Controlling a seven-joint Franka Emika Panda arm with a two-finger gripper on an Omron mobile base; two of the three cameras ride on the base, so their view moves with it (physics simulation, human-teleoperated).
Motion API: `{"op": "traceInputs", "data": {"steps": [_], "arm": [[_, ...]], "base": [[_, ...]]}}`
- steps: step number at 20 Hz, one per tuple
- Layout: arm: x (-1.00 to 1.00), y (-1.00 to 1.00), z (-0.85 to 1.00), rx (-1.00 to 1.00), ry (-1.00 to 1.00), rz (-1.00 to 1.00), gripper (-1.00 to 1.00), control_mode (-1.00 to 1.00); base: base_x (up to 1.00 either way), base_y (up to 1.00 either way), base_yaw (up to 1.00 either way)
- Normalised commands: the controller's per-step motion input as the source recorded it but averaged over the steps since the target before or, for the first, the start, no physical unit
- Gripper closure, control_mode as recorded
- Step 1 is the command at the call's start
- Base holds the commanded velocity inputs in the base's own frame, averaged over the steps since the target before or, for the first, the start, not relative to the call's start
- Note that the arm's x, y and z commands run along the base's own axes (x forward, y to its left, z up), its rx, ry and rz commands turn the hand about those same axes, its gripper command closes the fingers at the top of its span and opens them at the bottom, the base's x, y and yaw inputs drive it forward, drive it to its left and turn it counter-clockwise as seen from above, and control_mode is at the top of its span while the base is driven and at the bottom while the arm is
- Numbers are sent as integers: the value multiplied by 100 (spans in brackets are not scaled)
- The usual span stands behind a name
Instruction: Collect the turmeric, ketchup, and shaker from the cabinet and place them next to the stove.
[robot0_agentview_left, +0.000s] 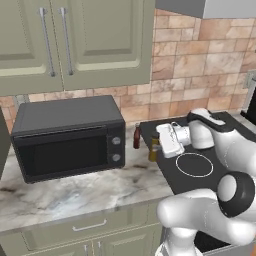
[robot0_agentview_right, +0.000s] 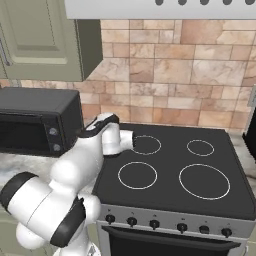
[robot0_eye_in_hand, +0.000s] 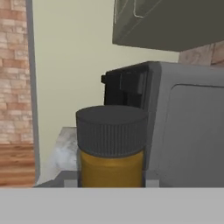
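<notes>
- The tool (robot0_agentview_left: 156, 148) reaches low at the left edge of the stove (robot0_agentview_right: 200, 170), its fingers pinching the turmeric (robot0_eye_in_hand: 112, 148) just below the dark lid.
- The turmeric stands upright between the stove and the microwave (robot0_agentview_left: 70, 137), close above the marbled desk (robot0_agentview_left: 80, 192); whether it touches the surface I cannot tell.
- The ketchup (robot0_agentview_left: 136, 136) stands on the desk just behind it, beside the stove.
- The cabinet (robot0_agentview_left: 75, 40) doors above the microwave are closed.

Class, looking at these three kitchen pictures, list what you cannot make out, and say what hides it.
- Turmeric, left base view: a small part behind the claw.
- Turmeric, hand view: lower part hidden behind the claw's pale body.
- Ketchup, left base view: label too small to read.
- Cabinet: doors shut, contents hidden.
</notes>
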Motion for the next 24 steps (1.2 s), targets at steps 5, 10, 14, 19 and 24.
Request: {"op": "traceInputs", "data": {"steps": [5, 10, 14, 19, 24], "arm": [[42, 0, -27, 0, 0, 0, 100, -100], [35, 0, -22, 0, 0, 0, 100, -100], [24, 0, -23, 0, 1, 0, 100, -100], [17, 0, -22, 0, 0, 0, 100, -100], [11, 0, -23, 0, 1, 0, 100, -100]], "base": [[0, 0, 0], [0, 0, 0], [0, 0, 0], [0, 0, 0], [0, 0, 0]]}}
